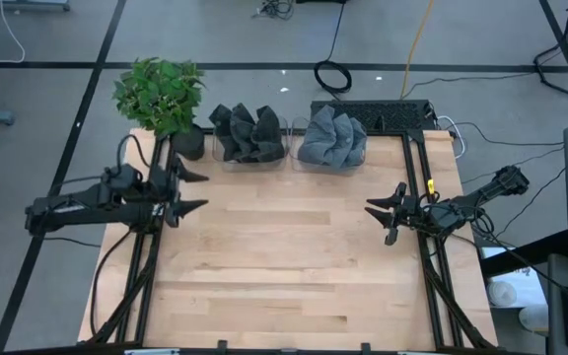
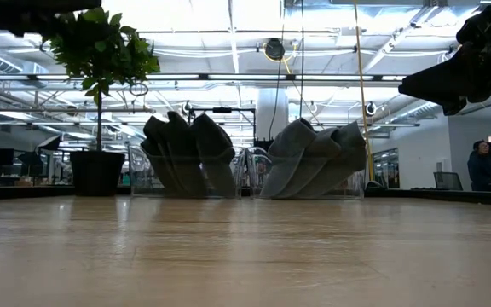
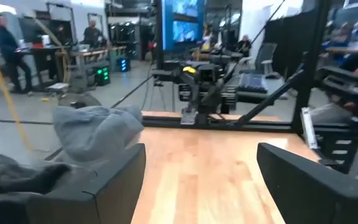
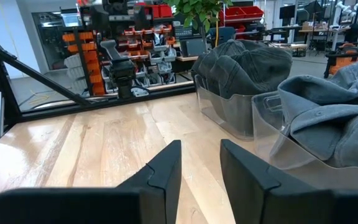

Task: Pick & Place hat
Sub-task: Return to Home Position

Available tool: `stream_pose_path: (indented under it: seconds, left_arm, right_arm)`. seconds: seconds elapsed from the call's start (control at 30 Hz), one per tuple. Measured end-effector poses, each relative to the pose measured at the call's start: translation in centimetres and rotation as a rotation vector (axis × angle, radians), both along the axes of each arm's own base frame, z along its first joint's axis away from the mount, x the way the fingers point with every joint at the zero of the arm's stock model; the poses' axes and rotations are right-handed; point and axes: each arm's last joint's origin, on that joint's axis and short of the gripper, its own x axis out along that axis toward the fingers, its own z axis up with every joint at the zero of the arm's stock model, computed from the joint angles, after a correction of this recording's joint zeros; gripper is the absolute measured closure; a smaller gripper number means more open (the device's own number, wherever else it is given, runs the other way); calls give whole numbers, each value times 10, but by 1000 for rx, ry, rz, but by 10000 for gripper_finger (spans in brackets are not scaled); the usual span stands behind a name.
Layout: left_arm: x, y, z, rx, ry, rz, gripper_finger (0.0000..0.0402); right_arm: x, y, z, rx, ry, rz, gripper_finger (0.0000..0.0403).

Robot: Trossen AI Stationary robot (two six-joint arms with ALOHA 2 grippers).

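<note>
Several dark grey hats [image 1: 248, 133] stand bunched in a clear bin at the table's far edge. Beside them, to the right, a second clear bin holds light grey hats [image 1: 331, 138]. The low view shows both heaps, the dark hats [image 2: 186, 153] and the light hats [image 2: 314, 158], sticking up out of their bins. My left gripper [image 1: 203, 191] hovers open at the table's left edge, pointing level toward the right, with nothing between its fingers [image 3: 104, 186]. My right gripper [image 1: 378, 219] hovers at the right edge, pointing left, its fingers [image 4: 160, 174] a little apart and empty.
A potted plant [image 1: 161, 94] stands at the far left corner next to the dark hats' bin. The bare wooden tabletop [image 1: 294, 266] stretches between the two arms and toward the near edge. A black frame [image 1: 373, 113] sits behind the light hats' bin.
</note>
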Motion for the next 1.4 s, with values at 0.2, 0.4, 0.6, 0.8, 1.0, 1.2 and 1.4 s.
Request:
stream_pose_path:
  seconds: [0.2, 0.4, 0.6, 0.8, 1.0, 1.2, 1.4]
  left_arm:
    - [-3, -5, -32, -31, -49, -53, 95]
    - [-3, -8, -56, -21, -35, -86, 90]
    - [-3, -8, -73, -14, -81, -63, 79]
    - [-1, -5, -87, -6, -108, 43, 84]
    - [-1, -4, -89, 37, -98, 85, 94]
    - [-1, -3, -93, 32, -60, 96, 91]
    - [-1, -3, -96, 24, -17, 65, 79]
  right_arm:
    - [0, 0, 0, 0, 0, 0, 305]
    - [0, 0, 0, 0, 0, 0, 305]
    - [0, 0, 0, 0, 0, 0, 305]
    - [0, 0, 0, -1, 0, 0, 305]
    - [0, 0, 0, 0, 0, 0, 305]
    - [0, 0, 0, 0, 0, 0, 305]
    - [0, 0, 0, 0, 0, 0, 305]
